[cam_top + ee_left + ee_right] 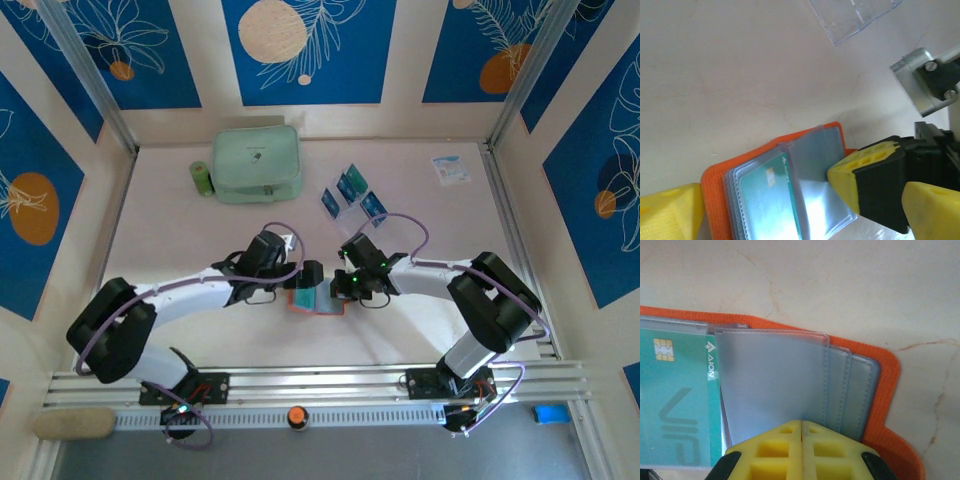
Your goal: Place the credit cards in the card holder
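Note:
The orange card holder lies open on the table between both arms, its clear sleeves fanned out. One teal credit card sits inside a sleeve on the left half. My right gripper is shut, and its yellow tip presses down on a loose clear sleeve. My left gripper hangs wide open over the holder, one finger on each side, holding nothing. More teal credit cards stand in the clear rack behind.
A clear acrylic rack stands just behind the grippers. A mint-green pouch and a small green object sit at the back left. At the back right lies a white-and-blue leaflet.

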Controlling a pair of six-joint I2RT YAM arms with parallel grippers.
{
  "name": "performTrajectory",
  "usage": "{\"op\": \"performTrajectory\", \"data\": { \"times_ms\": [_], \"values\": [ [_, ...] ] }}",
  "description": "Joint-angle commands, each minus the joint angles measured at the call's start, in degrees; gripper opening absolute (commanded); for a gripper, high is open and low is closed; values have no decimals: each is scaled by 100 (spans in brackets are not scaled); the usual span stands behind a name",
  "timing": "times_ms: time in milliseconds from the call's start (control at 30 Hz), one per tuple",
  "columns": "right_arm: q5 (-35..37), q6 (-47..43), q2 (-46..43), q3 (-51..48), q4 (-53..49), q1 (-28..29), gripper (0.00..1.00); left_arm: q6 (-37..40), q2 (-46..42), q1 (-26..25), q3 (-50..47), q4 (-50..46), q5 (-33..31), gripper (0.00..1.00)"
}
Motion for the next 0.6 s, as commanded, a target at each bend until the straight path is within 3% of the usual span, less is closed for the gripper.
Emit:
{"op": "performTrajectory", "data": {
  "times_ms": [0, 267, 567],
  "values": [
    [136, 17, 224, -128, -471, -2, 0, -372, -53, -63, -197, 595, 343, 100],
    [57, -48, 45, 72, -620, 1, 0, -446, -45, -66, -216, 729, 396, 100],
    [225, -261, -753, 623, -1388, -59, 1, -405, -68, -67, -211, 639, 347, 100]
  ]
}}
